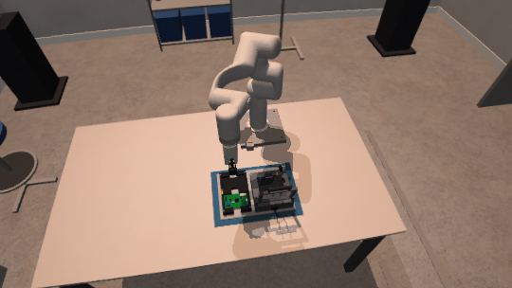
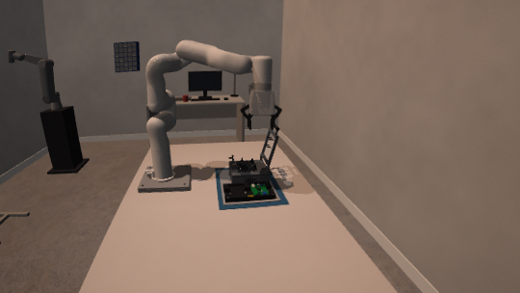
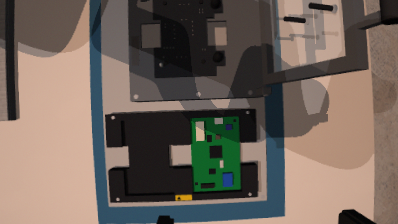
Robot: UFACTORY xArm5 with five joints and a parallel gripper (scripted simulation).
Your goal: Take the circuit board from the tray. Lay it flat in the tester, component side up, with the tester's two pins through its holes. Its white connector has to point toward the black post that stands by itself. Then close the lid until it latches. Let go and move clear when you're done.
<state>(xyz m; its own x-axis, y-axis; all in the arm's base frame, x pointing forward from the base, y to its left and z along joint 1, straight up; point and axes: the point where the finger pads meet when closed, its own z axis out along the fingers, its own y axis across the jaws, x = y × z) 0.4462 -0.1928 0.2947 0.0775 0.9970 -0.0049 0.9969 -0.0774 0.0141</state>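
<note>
The green circuit board lies flat in the black tray, at the tray's right end in the wrist view, component side up. Its white connector is at the end nearer the tester. The dark grey tester stands beside the tray, and its clear lid is swung open. Tray and tester sit on a blue mat. My gripper hangs high above the tray and tester, pointing straight down, open and empty. Only its fingertips show at the bottom edge of the wrist view.
The open lid stands upright on the wall side of the tester, reaching up toward my gripper. The arm's base plate is bolted to the table behind the mat. The table edge and a wall run along the lid's side.
</note>
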